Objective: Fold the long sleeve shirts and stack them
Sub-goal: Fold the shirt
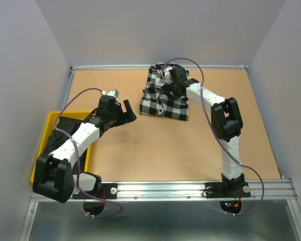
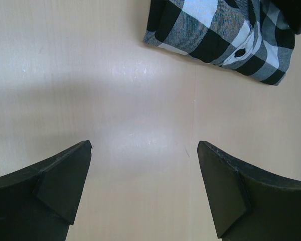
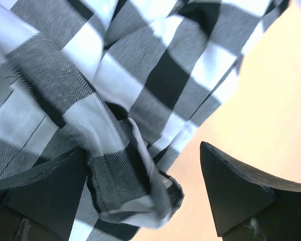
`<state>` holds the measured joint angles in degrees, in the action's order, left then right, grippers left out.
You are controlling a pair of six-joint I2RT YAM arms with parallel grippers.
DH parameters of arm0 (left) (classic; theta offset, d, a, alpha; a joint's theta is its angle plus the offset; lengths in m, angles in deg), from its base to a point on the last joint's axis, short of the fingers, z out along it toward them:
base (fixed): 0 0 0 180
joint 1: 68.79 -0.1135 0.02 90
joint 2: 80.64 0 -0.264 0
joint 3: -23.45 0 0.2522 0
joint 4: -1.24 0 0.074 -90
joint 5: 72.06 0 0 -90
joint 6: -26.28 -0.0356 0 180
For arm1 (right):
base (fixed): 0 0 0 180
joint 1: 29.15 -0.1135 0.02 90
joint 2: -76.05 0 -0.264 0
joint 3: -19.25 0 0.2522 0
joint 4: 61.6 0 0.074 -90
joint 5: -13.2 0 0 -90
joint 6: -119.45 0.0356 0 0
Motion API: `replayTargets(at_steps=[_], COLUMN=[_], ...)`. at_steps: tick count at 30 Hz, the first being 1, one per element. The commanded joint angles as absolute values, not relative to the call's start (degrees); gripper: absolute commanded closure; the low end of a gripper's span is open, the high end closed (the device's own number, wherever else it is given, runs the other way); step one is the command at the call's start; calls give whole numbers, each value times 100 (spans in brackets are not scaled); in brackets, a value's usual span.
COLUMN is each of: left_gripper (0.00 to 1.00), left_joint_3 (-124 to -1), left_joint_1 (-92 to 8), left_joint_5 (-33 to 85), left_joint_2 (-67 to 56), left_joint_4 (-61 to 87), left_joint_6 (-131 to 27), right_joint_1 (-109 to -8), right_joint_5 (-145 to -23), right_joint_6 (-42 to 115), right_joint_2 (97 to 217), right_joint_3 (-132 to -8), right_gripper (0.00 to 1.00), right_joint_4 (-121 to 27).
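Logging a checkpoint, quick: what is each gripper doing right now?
Left gripper: open, holding nothing.
Right gripper: open, straddling a fold of the checked shirt, not clamped on it.

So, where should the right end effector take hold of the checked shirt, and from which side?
Probably the rumpled edge fold of the checked shirt, lying inside the open right end effector, coming in at a slant from the right: the cloth bunches up there above the table.

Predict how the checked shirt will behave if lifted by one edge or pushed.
Probably floppy: the checked shirt lies in soft creases, so it should sag and drape. Lifted by one edge, its loose layers likely unfold. Pushed across the table, it would probably bunch rather than slide whole.
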<state>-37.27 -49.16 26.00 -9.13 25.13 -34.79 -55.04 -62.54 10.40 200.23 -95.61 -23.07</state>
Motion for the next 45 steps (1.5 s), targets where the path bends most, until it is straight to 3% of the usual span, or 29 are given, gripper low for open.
replayTargets(at_steps=[1, 12, 16, 22, 28, 29, 31, 45], left_gripper=[1, 1, 1, 1, 1, 1, 1, 2], left_joint_3=[-3804, -3672, -3636, -3549, -3312, -3215, -3014, -2757], left_joint_1=[-4902, -4911, -4911, -4911, -4911, -4911, -4911, -4911], left_joint_5=[2541, 2330, 2313, 2260, 2164, 2094, 2006, 1979], left_joint_2=[-1094, -1147, -1077, -953, -1050, -1102, -1330, -1604], left_joint_4=[2449, 2555, 2502, 2353, 2203, 2177, 2037, 1676], left_joint_6=[-3516, -3489, -3472, -3481, -3612, -3638, -3691, -3779], right_joint_1=[-5481, -5419, -5419, -5419, -5419, -5419, -5411, -5428], right_joint_5=[-5861, -5448, -5877, -7178, -8241, -8443, -8672, -9332], right_joint_6=[705, 782, 1256, 2223, 2927, 3162, 3339, 3806], right_joint_2=[20313, 21149, 20868, 20402, 20463, 20533, 20630, 21157], right_joint_3=[-10217, -12124, -11933, -11212, -10895, -10903, -10912, -11123], right_gripper=[6, 6, 8, 22, 50, 59, 65, 65], right_joint_4=[-2622, -2701, -2701, -2701, -2736, -2780, -2876, -3175])
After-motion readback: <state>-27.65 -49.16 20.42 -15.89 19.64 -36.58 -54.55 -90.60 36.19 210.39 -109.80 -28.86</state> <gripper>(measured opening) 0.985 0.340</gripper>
